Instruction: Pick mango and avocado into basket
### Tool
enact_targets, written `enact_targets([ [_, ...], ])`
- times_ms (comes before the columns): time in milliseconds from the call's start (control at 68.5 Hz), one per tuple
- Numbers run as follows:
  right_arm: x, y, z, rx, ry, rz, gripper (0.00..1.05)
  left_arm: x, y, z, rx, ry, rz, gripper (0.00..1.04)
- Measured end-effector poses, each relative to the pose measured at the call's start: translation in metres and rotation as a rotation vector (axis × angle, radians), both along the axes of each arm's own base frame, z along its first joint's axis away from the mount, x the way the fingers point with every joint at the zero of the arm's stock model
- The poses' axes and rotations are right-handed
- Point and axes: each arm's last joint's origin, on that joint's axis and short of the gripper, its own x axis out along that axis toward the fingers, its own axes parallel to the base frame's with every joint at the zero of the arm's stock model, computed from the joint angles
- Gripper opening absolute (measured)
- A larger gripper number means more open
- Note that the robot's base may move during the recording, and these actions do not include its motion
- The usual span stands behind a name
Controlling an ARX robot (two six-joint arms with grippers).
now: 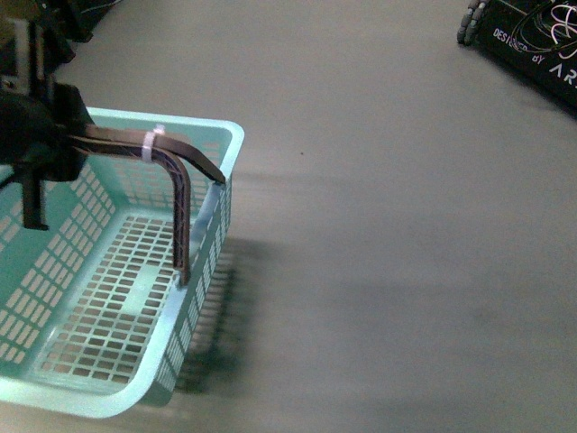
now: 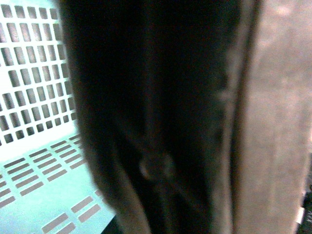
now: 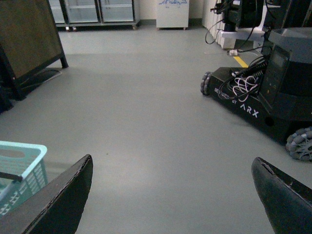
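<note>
The left gripper [image 1: 45, 135] is a dark mass over the basket's [image 1: 81, 401] far left part, at the left end of the brown handles [image 1: 185, 207]. The handles run out from it across the basket's top and bend down to the right wall. A white zip tie [image 1: 153, 142] binds them just right of the gripper. Its jaws are clamped on the handles.

In the left wrist view, the basket's [image 2: 34, 73] slotted wall and floor lie to one side. A dark, blurred shape fills the middle, too close to make out. A blurred light-brown strip lies beyond it.

The basket itself stands on the grey floor [image 1: 388, 225]. The part of its slotted interior that is in view is bare. Far right of the basket and farther from the camera stands a black wheeled robot base [image 1: 532, 41] with white lettering.

In the right wrist view, the right gripper [image 3: 170, 163] is spread wide, its two dark fingers [image 3: 63, 200] well apart with only floor [image 3: 146, 122] between them. One corner of the basket [image 3: 24, 148] lies outside the jaws, beyond one finger and apart from it. The black robot base [image 3: 263, 97] stands well away from the basket on the opposite side.
</note>
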Motion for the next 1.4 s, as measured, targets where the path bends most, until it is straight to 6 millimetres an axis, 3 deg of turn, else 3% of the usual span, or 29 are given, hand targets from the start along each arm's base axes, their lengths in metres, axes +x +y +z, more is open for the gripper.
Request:
enact_targets([
  [161,0.0,0.0,0.0,0.0,0.0,0.0,0.96,-0.064,0.019,0.091,-0.049,-0.085,0.022,0.14],
  [365,0.0,0.0,0.0,0.0,0.0,0.0,0.96,-0.117,0.045,0.158,-0.095,-0.191,0.058,0.13],
  [496,0.0,0.0,0.0,0.0,0.0,0.0,0.96,-0.154,0.059,0.186,-0.115,-0.222,0.093,0.13],
  [715,0.0,0.0,0.0,0.0,0.0,0.0,0.96,-0.194,0.076,0.22,-0.132,-0.313,0.137,0.13],
  [1402,0.0,0.0,0.0,0.0,0.0,0.0,0.96,-0.196,0.077,0.223,-0.118,-0.322,0.138,0.13],
])
